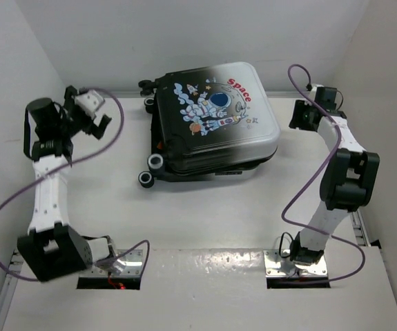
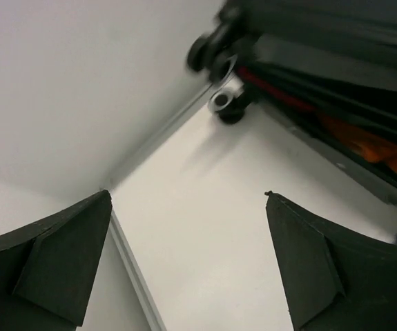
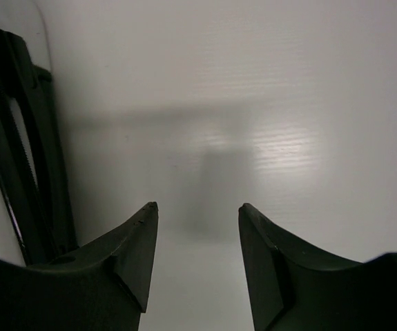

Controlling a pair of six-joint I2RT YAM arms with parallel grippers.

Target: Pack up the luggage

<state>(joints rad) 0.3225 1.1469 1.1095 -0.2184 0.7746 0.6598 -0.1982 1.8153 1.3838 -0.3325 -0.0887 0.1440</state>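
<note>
The luggage [image 1: 212, 117] lies flat at the back middle of the table, its astronaut-printed lid down on the dark lower shell and its wheels [image 1: 150, 169] facing left. My left gripper [image 1: 91, 114] hangs open and empty, raised left of the luggage near the side wall. In the left wrist view the left gripper [image 2: 188, 194] frames bare table. Beyond it the luggage [image 2: 336, 62] shows a narrow gap with red and orange things [image 2: 367, 141] inside. My right gripper [image 1: 300, 116] sits just right of the luggage. In the right wrist view the right gripper [image 3: 198, 205] is open and empty, with the luggage's edge [image 3: 8, 138] at its left.
White walls close in the table on the left [image 1: 5, 83], back [image 1: 184, 34] and right [image 1: 384, 83]. A purple cable [image 1: 108, 148] loops off each arm. A metal rail [image 2: 132, 258] runs along the foot of the left wall.
</note>
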